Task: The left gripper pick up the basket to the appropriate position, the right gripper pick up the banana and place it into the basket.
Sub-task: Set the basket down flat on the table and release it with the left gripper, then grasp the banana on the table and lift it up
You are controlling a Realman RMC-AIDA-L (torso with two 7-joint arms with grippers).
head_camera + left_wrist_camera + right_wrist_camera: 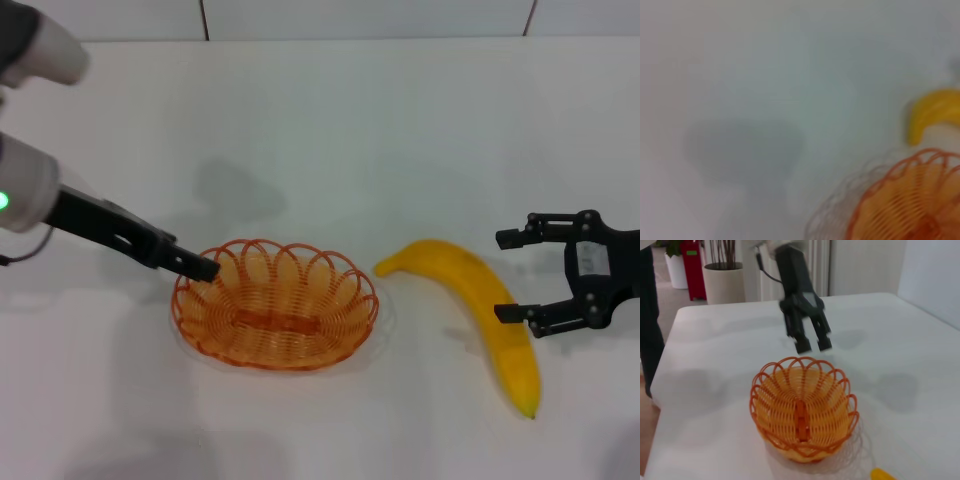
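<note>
I take the basket (pixel 276 305) as my landmark: a shallow oval of looped orange wire with a scalloped rim and a flat woven floor, sitting upright on the smooth white table (pixel 400 140). My left gripper (pixel 205 268) is at the basket's left end, its black fingers just above or at the rim; from the head view I cannot say whether they touch it. In the right wrist view the same gripper (pixel 811 345) hangs just beyond the basket's far rim with its two fingers wide open and nothing between them. The banana (pixel 480 315) lies flat on the table to the right of the basket, near but apart from it, a long curved fruit with smooth plain yellow skin; its stem end points toward the basket and its small dark tip lies at the far, near-camera end. My right gripper (pixel 512 276) is farther right of the basket, beside the banana, its black fingers spread wide with one finger (pixel 520 313) over the banana's outer flank, gripping nothing. The left wrist view shows a slice of the basket rim (pixel 910 195) and the banana's end (pixel 930 112) beyond it. I can read no writing or labels on anything.
</note>
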